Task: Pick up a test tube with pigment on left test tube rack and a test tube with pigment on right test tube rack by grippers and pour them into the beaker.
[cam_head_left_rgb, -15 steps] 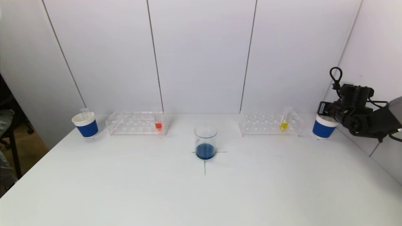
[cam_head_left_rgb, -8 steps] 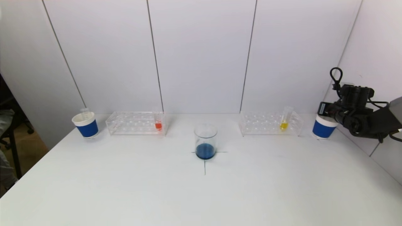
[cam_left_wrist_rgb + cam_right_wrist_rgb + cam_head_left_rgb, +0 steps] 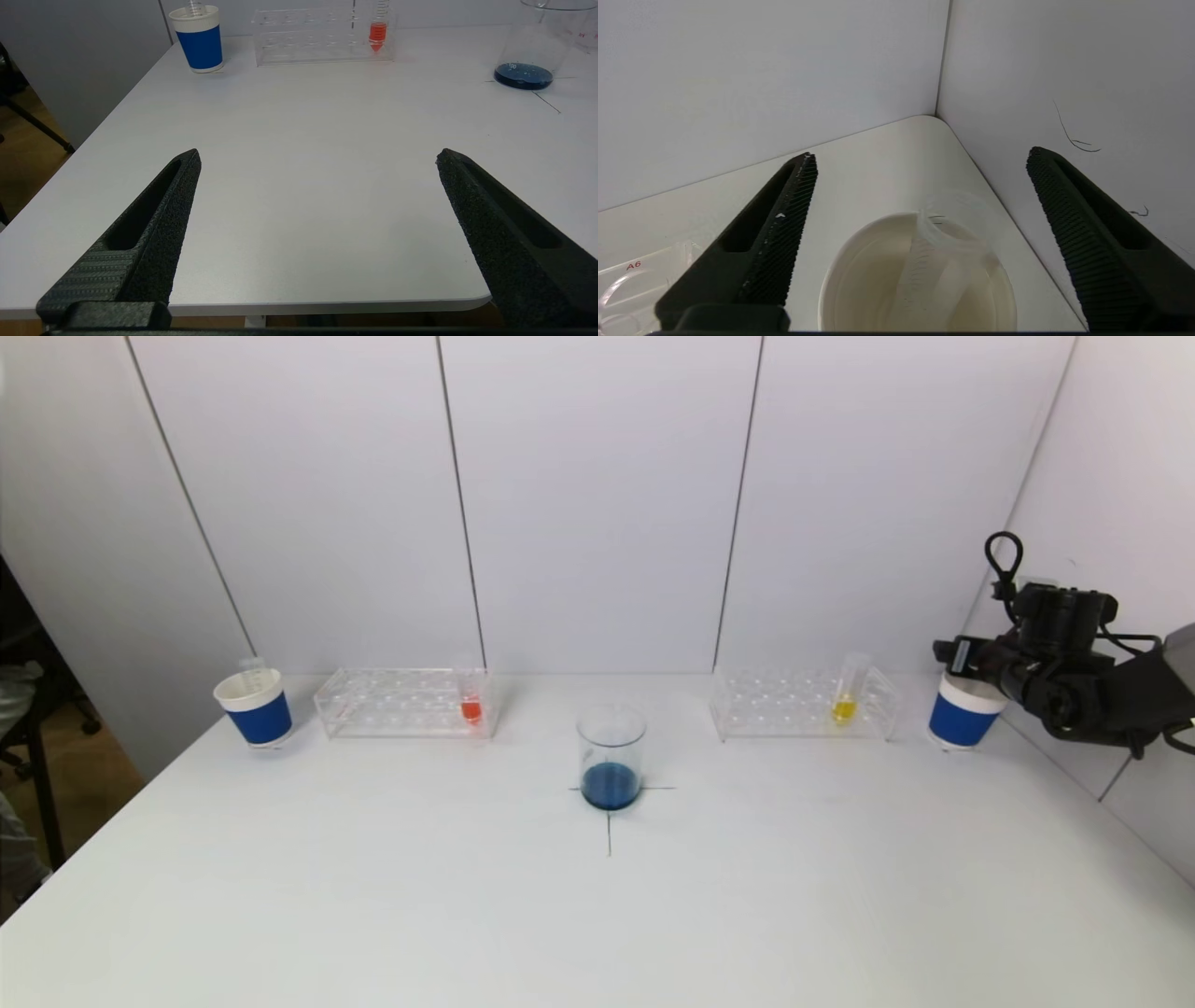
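Observation:
A glass beaker point(image 3: 611, 756) with blue liquid stands at the table's centre, also in the left wrist view point(image 3: 532, 51). The left clear rack point(image 3: 403, 703) holds a tube with orange-red pigment point(image 3: 471, 700), seen too in the left wrist view point(image 3: 378, 28). The right clear rack point(image 3: 803, 705) holds a tube with yellow pigment point(image 3: 847, 689). My right gripper point(image 3: 920, 161) is open and empty above the right blue-and-white cup point(image 3: 962, 712), which holds an empty clear tube point(image 3: 934, 252). My left gripper point(image 3: 317, 156) is open and empty over the table's near left edge, out of the head view.
A blue-and-white cup point(image 3: 254, 707) with an empty tube stands left of the left rack. White wall panels stand close behind the racks and along the right side, next to my right arm point(image 3: 1074, 677). A black cross marks the table under the beaker.
My right gripper has opened wider above the right cup. Nothing else has moved.

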Controlling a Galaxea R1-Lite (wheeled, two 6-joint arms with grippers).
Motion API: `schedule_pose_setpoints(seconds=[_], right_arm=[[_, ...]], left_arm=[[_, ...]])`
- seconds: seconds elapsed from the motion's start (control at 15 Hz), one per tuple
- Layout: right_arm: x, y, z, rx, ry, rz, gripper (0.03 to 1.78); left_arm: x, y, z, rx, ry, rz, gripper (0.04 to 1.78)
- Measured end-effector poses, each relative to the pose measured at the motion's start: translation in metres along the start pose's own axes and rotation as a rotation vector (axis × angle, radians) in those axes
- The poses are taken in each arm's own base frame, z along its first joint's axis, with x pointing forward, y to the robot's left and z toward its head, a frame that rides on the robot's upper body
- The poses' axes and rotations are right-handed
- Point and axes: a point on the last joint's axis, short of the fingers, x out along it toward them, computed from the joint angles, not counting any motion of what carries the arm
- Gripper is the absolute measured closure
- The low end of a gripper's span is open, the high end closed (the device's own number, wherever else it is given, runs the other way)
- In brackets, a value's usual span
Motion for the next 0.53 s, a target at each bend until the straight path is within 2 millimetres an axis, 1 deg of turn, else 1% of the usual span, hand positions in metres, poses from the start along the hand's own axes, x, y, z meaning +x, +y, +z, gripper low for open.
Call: schedule_pose_setpoints(seconds=[0.13, 0.27, 0.4, 0.53], right_arm=[[-0.005, -0.001, 0.005, 0.002, -0.022, 0.001, 0.04], [-0.017, 0.0, 0.012, 0.003, -0.045, 0.007, 0.03], [-0.037, 0.003, 0.022, 0.001, -0.061, 0.022, 0.04], [-0.065, 0.008, 0.036, 0.001, -0.084, 0.046, 0.04]], left_arm=[[0.0, 0.0, 0.0, 0.0, 0.0, 0.0, 0.06], [0.0, 0.0, 0.0, 0.0, 0.0, 0.0, 0.06], [0.0, 0.0, 0.0, 0.0, 0.0, 0.0, 0.06], [0.0, 0.0, 0.0, 0.0, 0.0, 0.0, 0.06]])
